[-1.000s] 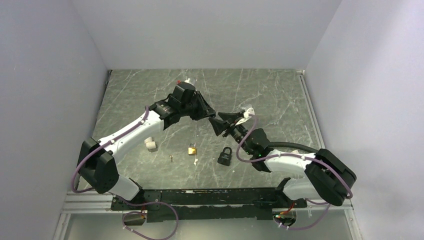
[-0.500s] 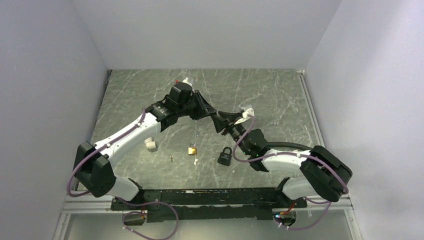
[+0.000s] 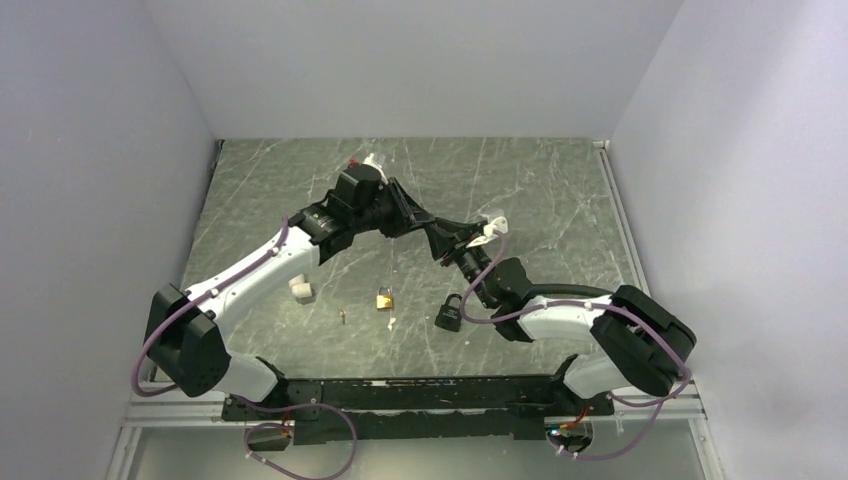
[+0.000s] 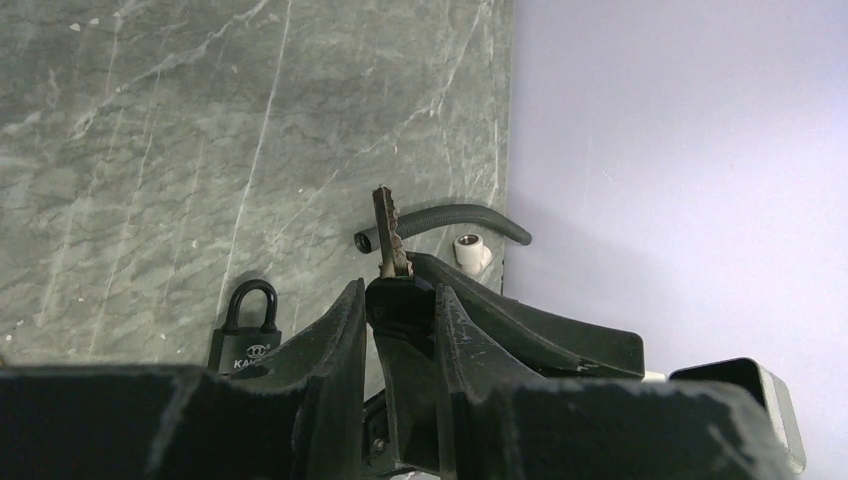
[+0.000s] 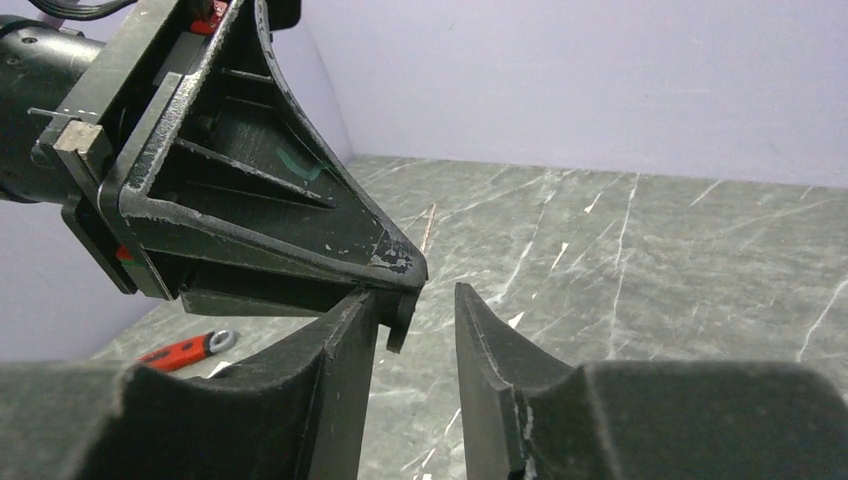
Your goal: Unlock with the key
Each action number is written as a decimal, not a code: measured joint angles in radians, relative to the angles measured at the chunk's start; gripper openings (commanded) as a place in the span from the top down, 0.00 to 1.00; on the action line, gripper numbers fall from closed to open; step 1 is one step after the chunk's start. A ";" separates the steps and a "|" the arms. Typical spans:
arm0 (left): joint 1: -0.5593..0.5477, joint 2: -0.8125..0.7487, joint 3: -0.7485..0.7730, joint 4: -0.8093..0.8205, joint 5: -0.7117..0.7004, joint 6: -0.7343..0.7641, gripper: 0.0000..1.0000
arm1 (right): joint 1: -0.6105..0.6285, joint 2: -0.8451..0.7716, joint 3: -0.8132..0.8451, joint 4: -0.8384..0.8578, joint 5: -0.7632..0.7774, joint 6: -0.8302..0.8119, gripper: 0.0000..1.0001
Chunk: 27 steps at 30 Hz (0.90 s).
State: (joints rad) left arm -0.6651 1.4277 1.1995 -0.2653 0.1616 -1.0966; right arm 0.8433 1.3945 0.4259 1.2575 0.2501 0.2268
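The key (image 4: 387, 228) has a black head pinched between my left gripper's (image 4: 398, 290) fingers, its silvery blade sticking out past the tips. In the top view, my left gripper (image 3: 427, 225) holds it in the air over the table's middle. My right gripper (image 3: 444, 243) is tip to tip with it. In the right wrist view, my right gripper (image 5: 415, 295) is open and its fingers straddle the tip of the left finger (image 5: 300, 205). The black padlock (image 3: 449, 313) lies shut on the table below and also shows in the left wrist view (image 4: 247, 325).
A brass padlock (image 3: 384, 299) lies left of the black one. A white block (image 3: 301, 289) and a tiny metal piece (image 3: 343, 315) lie further left. A red-and-white tool (image 3: 369, 160) lies behind the left arm. Purple walls close three sides.
My right gripper has moved up and left until its open fingers reach round my left gripper's tip. My left gripper has shifted slightly, still holding the key.
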 measured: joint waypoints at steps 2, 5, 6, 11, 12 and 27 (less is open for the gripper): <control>0.001 0.000 -0.002 0.008 0.000 -0.001 0.89 | 0.003 0.003 0.004 0.003 0.005 -0.003 0.70; 0.001 -0.001 -0.002 0.018 0.000 -0.001 0.89 | 0.004 0.011 0.013 0.010 0.006 -0.011 0.86; 0.002 -0.002 -0.002 0.019 -0.001 -0.002 0.89 | 0.006 0.014 0.015 0.012 0.006 -0.014 0.92; 0.005 -0.013 -0.002 0.023 -0.002 -0.002 0.87 | 0.008 0.024 0.029 0.018 0.021 -0.016 1.00; 0.006 -0.016 -0.004 0.027 -0.003 -0.003 0.86 | 0.009 0.025 0.032 0.018 0.022 -0.016 1.00; 0.000 -0.078 -0.016 -0.063 -0.012 0.135 0.01 | 0.009 -0.153 0.051 -0.240 0.146 -0.006 1.00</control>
State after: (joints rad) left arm -0.6647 1.3495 1.1839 -0.3286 0.1497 -0.9615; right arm 0.8524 1.2415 0.4767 1.0180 0.3962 0.2207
